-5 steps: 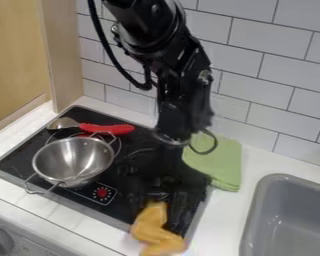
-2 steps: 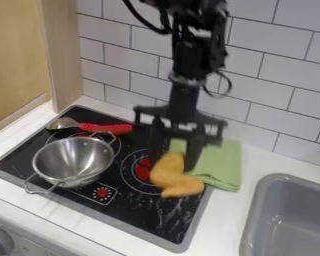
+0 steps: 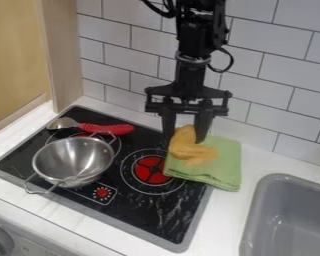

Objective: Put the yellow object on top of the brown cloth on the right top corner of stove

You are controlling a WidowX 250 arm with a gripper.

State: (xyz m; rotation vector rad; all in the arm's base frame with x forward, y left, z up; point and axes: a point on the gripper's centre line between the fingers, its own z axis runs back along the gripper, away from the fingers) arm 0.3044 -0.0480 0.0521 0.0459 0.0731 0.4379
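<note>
One yellow object [image 3: 186, 146] sits pinched in the gripper [image 3: 185, 142], over the cloth [image 3: 223, 171] (green, to my eye, not brown). Released too high, it might tumble onto the stove [image 3: 146, 215] beside the cloth; a dragging finger could ruck the fabric. Beyond the cloth from the gripper lie white tabletop [image 3: 223, 220] and grey sink [image 3: 293, 220]; tiled wall [image 3: 276, 90] stands behind it.

Black, Red and Green Against White

The wall tiles [image 3: 257, 77] are patterned in pale grey-white, crossed by dark lines. The black stove [image 3: 132, 210] is edged in grey and marked with red discs and thin white rings. Green is shown by the cloth [image 3: 223, 162], yellow-orange by the soft-looking object [image 3: 184, 142], bright red by the spoon handle [image 3: 116, 129], silver by the bowl [image 3: 72, 160], black by the gripper [image 3: 185, 143].
</note>
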